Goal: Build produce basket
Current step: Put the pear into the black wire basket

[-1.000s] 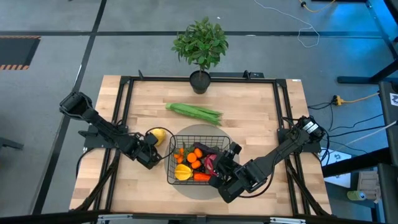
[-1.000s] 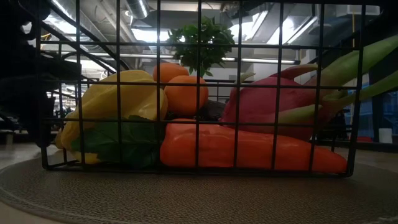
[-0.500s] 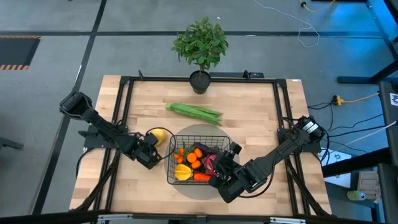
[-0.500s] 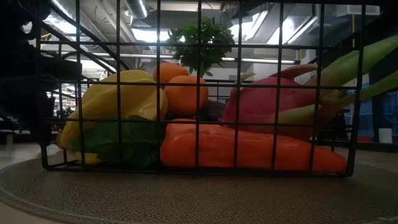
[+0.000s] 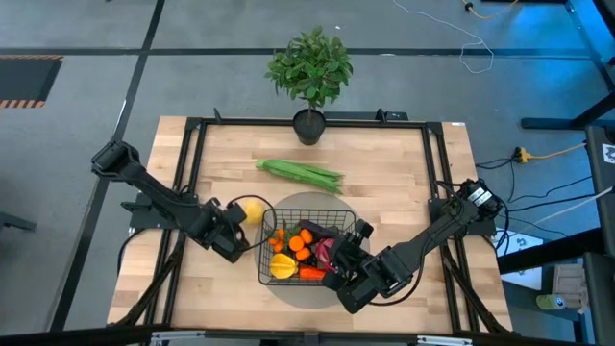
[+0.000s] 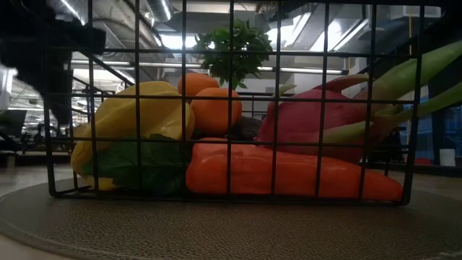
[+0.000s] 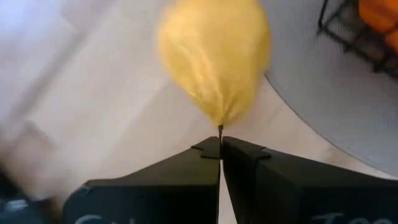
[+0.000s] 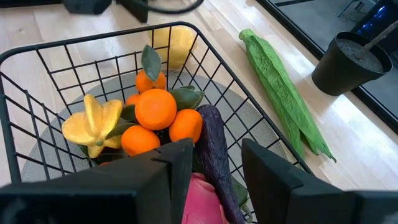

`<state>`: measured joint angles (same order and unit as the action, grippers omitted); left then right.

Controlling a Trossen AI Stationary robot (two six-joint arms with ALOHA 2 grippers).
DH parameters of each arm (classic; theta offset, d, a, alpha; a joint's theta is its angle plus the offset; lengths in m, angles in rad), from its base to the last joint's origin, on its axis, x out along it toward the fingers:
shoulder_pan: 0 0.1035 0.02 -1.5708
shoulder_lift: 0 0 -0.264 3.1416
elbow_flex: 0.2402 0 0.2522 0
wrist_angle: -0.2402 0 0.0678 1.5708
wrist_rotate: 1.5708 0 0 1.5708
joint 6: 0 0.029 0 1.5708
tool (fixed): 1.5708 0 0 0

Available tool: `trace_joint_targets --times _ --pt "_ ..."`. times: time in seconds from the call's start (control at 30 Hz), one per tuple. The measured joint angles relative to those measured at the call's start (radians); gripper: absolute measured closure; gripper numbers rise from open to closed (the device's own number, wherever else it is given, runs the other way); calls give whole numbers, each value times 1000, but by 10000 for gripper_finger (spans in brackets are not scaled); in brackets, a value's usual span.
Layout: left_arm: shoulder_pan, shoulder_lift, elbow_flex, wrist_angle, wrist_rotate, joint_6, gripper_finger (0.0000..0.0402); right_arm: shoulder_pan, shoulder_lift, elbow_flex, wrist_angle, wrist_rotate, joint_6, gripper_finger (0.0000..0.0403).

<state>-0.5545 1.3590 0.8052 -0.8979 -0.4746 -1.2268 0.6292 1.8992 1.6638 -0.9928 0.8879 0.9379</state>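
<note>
Pear (image 5: 252,211) in left tool (image 5: 237,227)

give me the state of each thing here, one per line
left gripper: shut on the pear's stem, beside the basket
pear: held, outside the basket
right gripper: open, at the basket's rim, holding nothing
basket: on the round mat, partly filled
green beans: lying on the table, outside the basket
potted plant: upright

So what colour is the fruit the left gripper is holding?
Yellow: the pear, pinched by the left gripper, shows best in the left wrist view.
</note>
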Motion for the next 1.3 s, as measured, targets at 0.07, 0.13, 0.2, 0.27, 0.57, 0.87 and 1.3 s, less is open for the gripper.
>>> trace_joint_targets --times 0.07,0.13,0.2,0.27,0.57,0.87,1.3 --pt "0 0 51 -77 -20 0 401 0 0 0 0 0 0 267" --pt "0 0 103 -151 -34 7 401 0 0 0 0 0 0 267" --pt "0 0 152 -222 -52 7 401 0 0 0 0 0 0 267" --pt "0 0 199 -287 -70 7 401 0 0 0 0 0 0 267" --pt "0 0 368 -479 -137 27 401 0 0 0 0 0 0 267" --pt "0 0 532 -492 -165 181 401 0 0 0 0 0 0 267" --pt "0 10 665 -169 -213 569 401 0 0 0 0 1 -4 267"
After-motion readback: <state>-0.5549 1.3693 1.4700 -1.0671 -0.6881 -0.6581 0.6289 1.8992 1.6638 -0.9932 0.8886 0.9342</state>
